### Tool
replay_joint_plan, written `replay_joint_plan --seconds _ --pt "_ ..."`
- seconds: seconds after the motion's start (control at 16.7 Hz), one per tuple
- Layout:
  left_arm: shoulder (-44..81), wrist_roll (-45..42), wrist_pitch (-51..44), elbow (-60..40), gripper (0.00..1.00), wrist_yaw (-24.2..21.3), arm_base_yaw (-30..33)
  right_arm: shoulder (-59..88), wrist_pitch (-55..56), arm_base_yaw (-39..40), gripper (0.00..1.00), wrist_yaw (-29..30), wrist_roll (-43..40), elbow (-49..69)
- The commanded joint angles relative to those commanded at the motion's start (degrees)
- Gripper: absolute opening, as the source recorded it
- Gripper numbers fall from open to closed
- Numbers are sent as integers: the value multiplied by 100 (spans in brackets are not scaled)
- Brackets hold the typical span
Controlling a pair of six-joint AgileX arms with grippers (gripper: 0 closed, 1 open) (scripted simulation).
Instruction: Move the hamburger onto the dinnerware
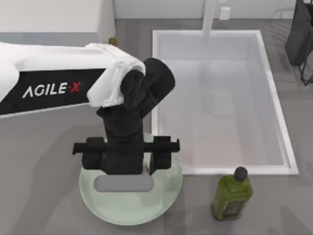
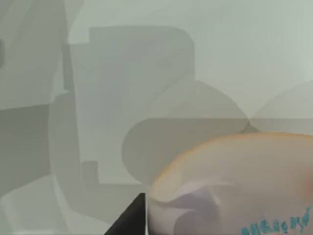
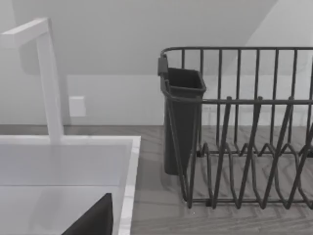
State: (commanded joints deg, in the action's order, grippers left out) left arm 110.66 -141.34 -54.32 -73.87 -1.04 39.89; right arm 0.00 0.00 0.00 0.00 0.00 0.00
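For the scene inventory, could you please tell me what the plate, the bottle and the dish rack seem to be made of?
The plate looks like glazed ceramic or glass: pale mint green, smooth, with a soft sheen. The bottle looks like dark green glass or clear plastic, glossy and see-through, with a black cap. The dish rack appears to be dark coated metal wire, made of thin matte bars. The rendering leaves all three open.

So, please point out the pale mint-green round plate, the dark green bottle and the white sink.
Pale mint-green round plate [image 1: 100, 208]: top view, bare front-left rim.
Dark green bottle [image 1: 232, 197]: top view, middle of its body.
White sink [image 1: 230, 98]: top view, basin floor.
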Motion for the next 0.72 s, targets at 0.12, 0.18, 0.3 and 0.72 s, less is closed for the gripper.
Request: replay_joint_plan --seconds 0.12,0.18,0.3,0.72 --pt "0 0 0 0 68 0 0 0 0 0 100 0 0 0" --pt "0 0 0 0 75 0 0 0 0 0 100 0 0 0" --pt "0 0 0 0 90 0 0 0 0 0 100 0 0 0" --pt "0 0 0 0 100 0 0 0 0 0 100 0 0 0"
